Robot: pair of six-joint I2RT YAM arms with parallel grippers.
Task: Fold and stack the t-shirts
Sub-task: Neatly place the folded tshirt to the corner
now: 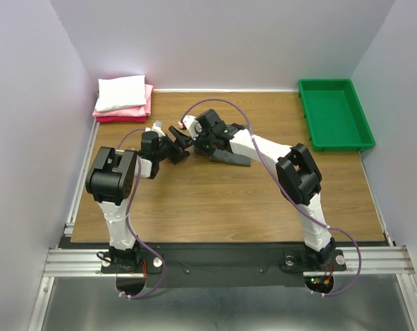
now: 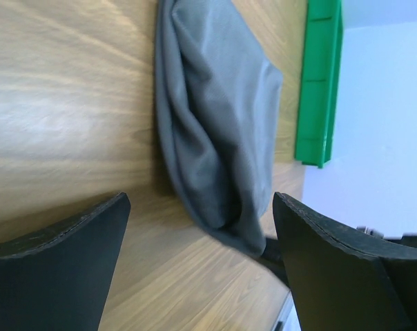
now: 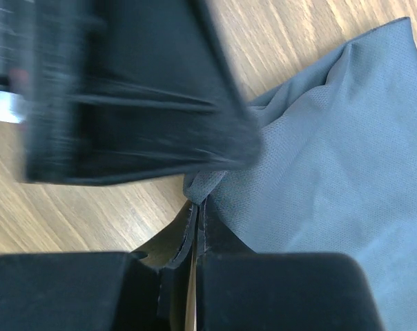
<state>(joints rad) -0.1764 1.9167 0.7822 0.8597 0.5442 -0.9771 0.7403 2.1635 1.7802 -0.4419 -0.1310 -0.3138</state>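
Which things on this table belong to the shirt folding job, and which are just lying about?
Job: dark grey cloth t-shirt; folded white t-shirt; folded pink and red t-shirts beneath it.
Lying about: green rectangular plastic tray.

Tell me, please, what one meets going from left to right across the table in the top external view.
stack of folded white and pink t-shirts → left tool, open → charcoal grey t-shirt → green tray. The right tool overlaps the grey shirt, so it is left out.
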